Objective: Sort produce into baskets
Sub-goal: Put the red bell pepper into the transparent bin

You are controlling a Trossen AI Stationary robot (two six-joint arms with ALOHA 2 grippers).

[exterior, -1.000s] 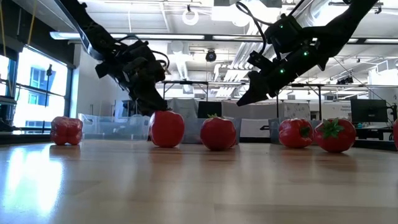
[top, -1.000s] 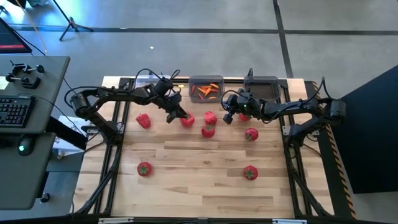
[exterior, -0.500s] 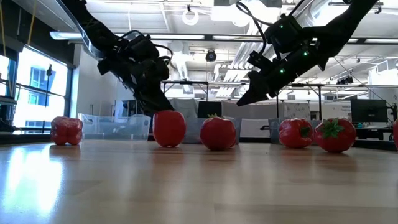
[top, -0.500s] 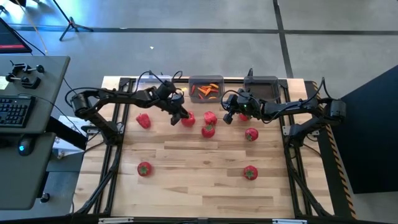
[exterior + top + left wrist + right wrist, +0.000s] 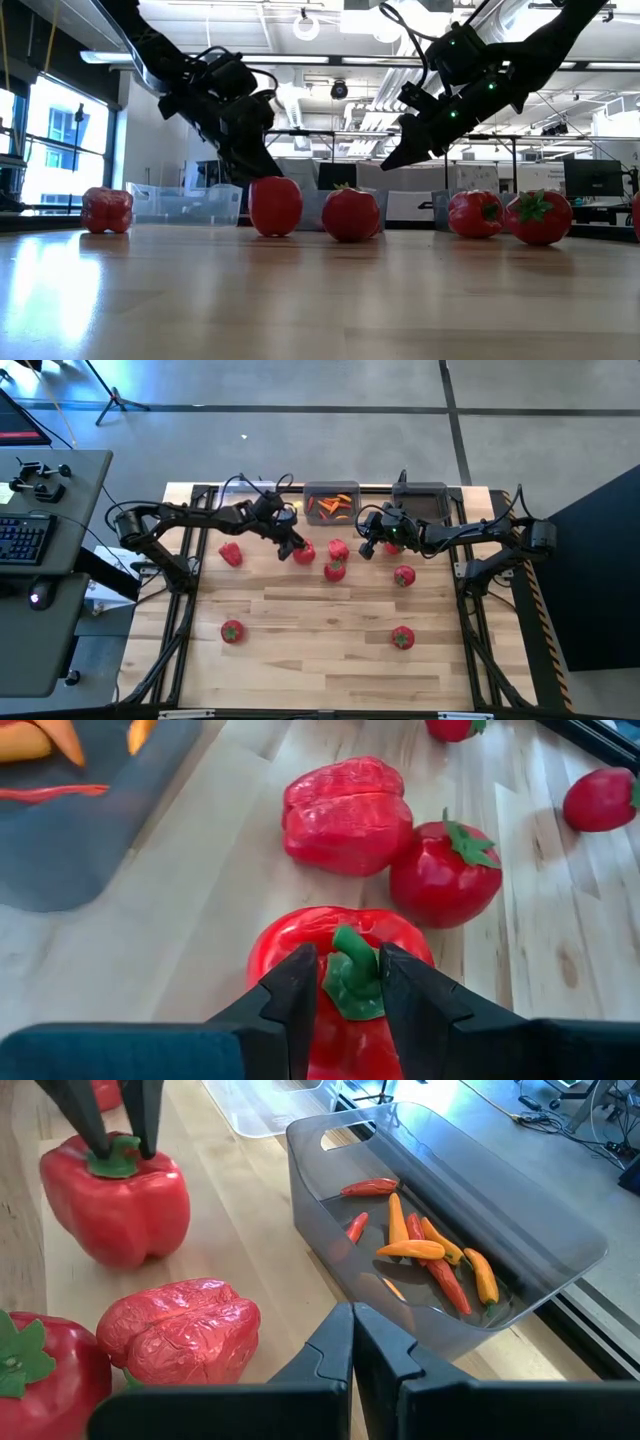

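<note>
— Which step is this?
— The left gripper (image 5: 348,982) pinches the stem of a pepper (image 5: 340,975) resting on the table (image 5: 320,660).
— Next?
— Probably lift it toward a bin (image 5: 470,1230). The right gripper (image 5: 352,1342) hovers clenched, empty.

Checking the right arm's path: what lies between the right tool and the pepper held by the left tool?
In the right wrist view, a wrinkled red pepper lies between the right tool and the stem-gripped pepper at the left tool.
</note>
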